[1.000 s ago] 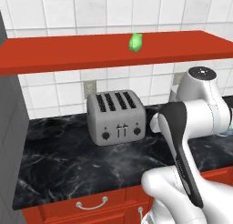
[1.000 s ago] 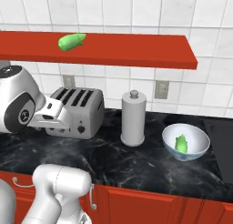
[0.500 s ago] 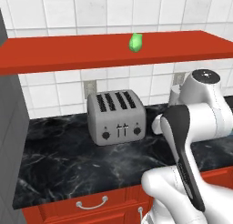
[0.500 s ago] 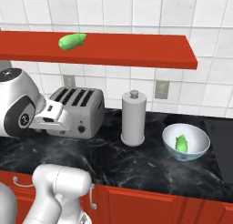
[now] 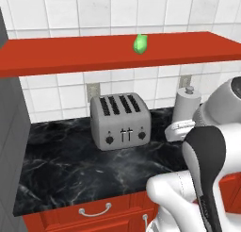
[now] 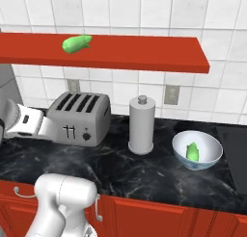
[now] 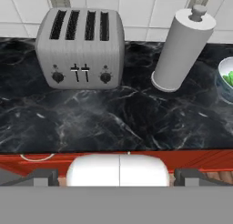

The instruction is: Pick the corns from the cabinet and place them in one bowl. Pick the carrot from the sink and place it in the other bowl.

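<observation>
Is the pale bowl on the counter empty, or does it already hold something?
Not empty: the pale bowl holds one green corn. The other corn lies on the red shelf.

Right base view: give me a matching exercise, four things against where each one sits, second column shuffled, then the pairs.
Things:
1. toaster
2. paper towel roll
3. corn on the shelf
4. corn in the bowl

Places:
A. inside the pale bowl
B. on the counter, between toaster and bowl
C. up on the red shelf
D. on the counter, furthest left

Pairs: 1-D, 2-B, 3-C, 4-A
</observation>
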